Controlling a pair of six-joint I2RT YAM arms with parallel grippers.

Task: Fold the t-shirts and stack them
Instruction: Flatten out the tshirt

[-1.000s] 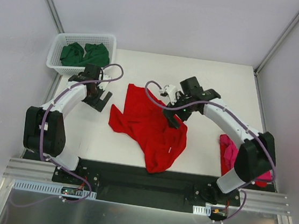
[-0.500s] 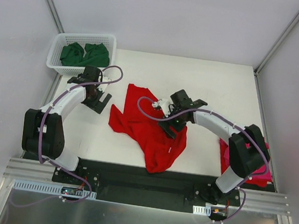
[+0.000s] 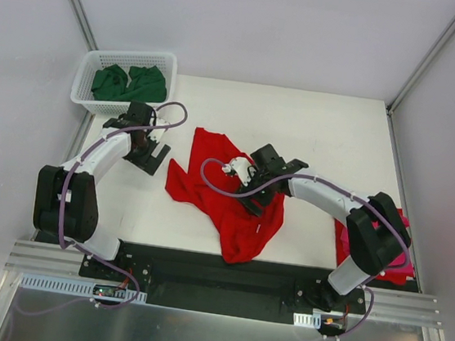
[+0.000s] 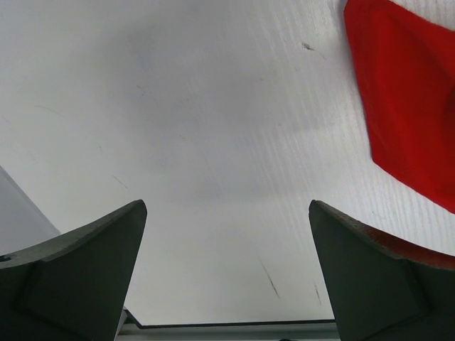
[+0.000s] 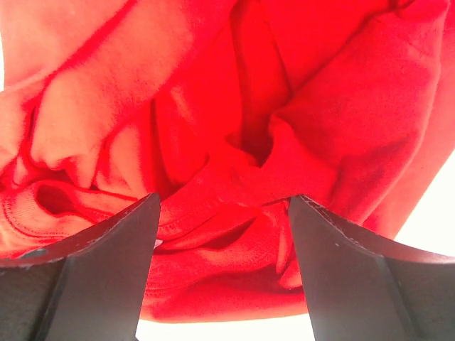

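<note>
A bright red t-shirt (image 3: 214, 177) lies crumpled in the middle of the table. My right gripper (image 3: 251, 201) is pressed down on its right part. In the right wrist view a bunched fold of the red t-shirt (image 5: 234, 121) lies between the spread jaws of the right gripper (image 5: 224, 256), which stand open. My left gripper (image 3: 153, 155) hovers just left of the shirt. In the left wrist view this left gripper (image 4: 227, 270) is wide open over bare table, with the red t-shirt's edge (image 4: 405, 106) at the upper right. A magenta-pink t-shirt (image 3: 350, 232) lies at the right edge, partly behind the right arm.
A white lattice basket (image 3: 84, 96) at the back left corner holds dark green t-shirts (image 3: 130, 84). White walls close in the table on the left, back and right. The black mounting rail (image 3: 215, 280) runs along the near edge.
My right gripper has moved left and down onto the red t-shirt, and its jaws have narrowed around a fold. The left arm has barely shifted.
</note>
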